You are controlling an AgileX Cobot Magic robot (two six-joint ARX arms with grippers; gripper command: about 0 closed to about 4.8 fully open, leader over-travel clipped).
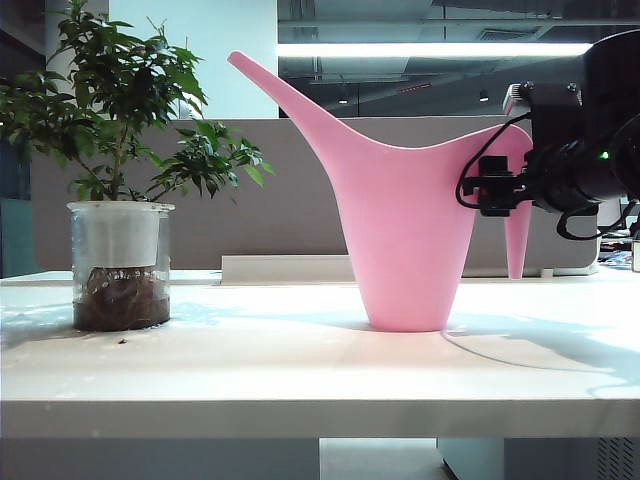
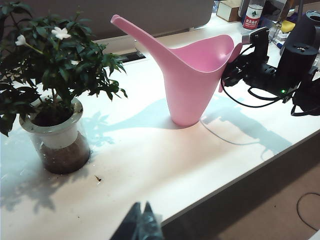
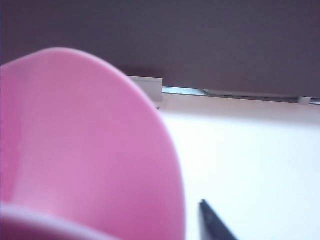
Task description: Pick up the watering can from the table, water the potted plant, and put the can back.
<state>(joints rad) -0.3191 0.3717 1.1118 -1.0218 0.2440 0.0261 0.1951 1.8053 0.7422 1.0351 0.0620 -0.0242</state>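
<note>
The pink watering can [image 1: 405,230] stands upright on the white table [image 1: 300,360], spout pointing up toward the potted plant [image 1: 120,110] at the left. My right gripper [image 1: 487,188] is level at the can's handle, just behind the rim. In the right wrist view the can [image 3: 75,150] fills the near side and one dark fingertip [image 3: 207,212] stands clear of it with bare table between; the other finger is hidden by the can. My left gripper [image 2: 142,207] hangs shut and empty over the table's front edge, far from the can [image 2: 192,85] and the plant [image 2: 50,65].
A grey-beige divider panel [image 1: 300,180] backs the table, with a white strip [image 1: 285,268] along its foot. A thin shadow of the right arm's cable [image 2: 235,140] lies on the table by the can. A red-labelled bottle [image 2: 253,15] and a box [image 2: 230,9] sit far behind the right arm.
</note>
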